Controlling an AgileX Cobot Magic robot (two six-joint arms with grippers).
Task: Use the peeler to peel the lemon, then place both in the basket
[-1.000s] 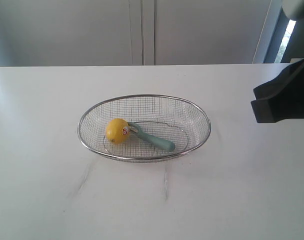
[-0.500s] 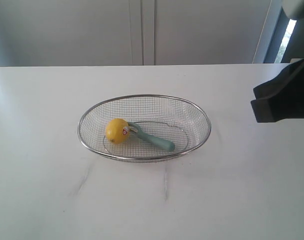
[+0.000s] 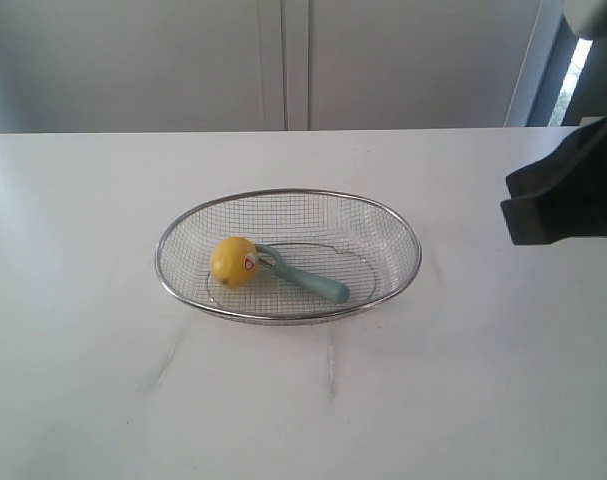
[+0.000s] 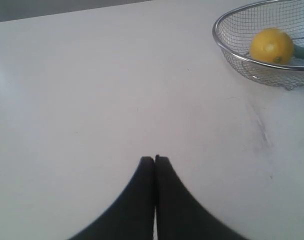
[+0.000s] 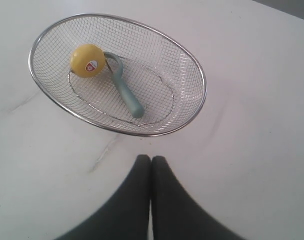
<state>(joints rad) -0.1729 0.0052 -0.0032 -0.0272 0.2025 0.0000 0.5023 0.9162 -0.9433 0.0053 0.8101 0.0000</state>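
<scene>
The yellow lemon (image 3: 233,262) with its red-and-white sticker lies in the left part of the wire-mesh basket (image 3: 288,197). Beside it in the basket rests the teal-handled peeler (image 3: 308,280), blade end against the lemon. The right wrist view shows the lemon (image 5: 86,60), the peeler (image 5: 125,93) and the basket (image 5: 194,65) beyond my right gripper (image 5: 151,159), which is shut and empty, apart from the basket. My left gripper (image 4: 155,159) is shut and empty over bare table, with the lemon (image 4: 272,46) and basket (image 4: 221,42) far off. In the exterior view only the right arm's dark body (image 3: 563,195) shows.
The white table (image 3: 103,380) carries faint scuff marks in front of the basket. Pale cabinet doors (image 3: 283,60) stand behind the table's far edge.
</scene>
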